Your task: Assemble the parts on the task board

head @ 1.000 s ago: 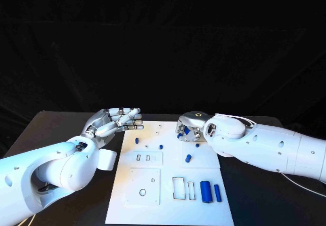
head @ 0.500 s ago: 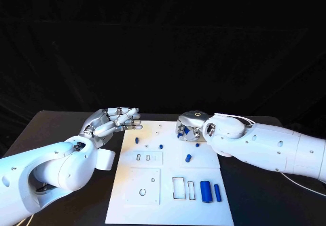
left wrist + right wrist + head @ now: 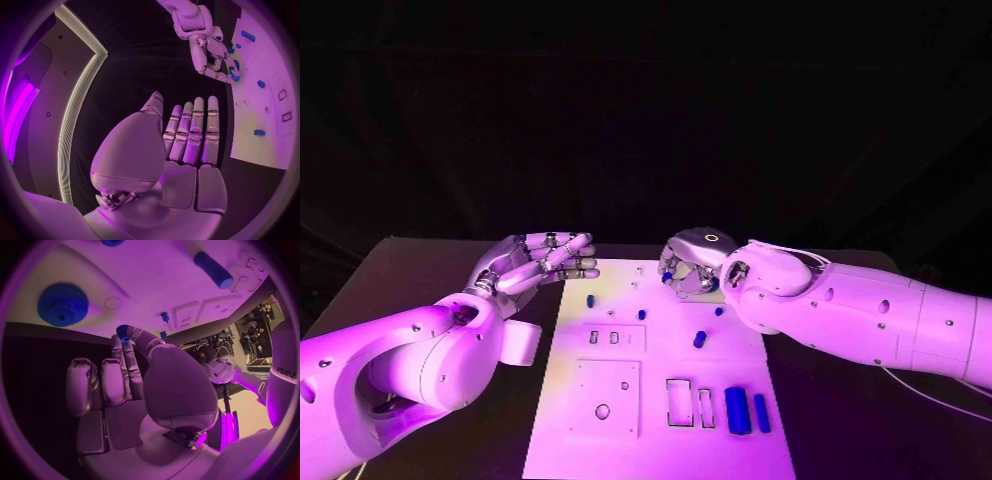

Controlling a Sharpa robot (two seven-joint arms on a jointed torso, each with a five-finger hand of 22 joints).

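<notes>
Our right hand (image 3: 687, 272) pinching a small blue gear (image 3: 122, 331) at its fingertips above the board's (image 3: 661, 400) far edge, larger gear (image 3: 62, 304) lying on the board just beyond them, our left hand (image 3: 538, 258) hovering spread, holding nothing, beside the board's far corner over the counter (image 3: 430, 270), more blue parts (image 3: 746, 410) lying closer to us than the right hand.

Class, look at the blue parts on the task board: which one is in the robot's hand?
The small blue gear, pinched at the right hand's fingertips. The larger blue gear and the blue cylinder lie free on the task board.
</notes>
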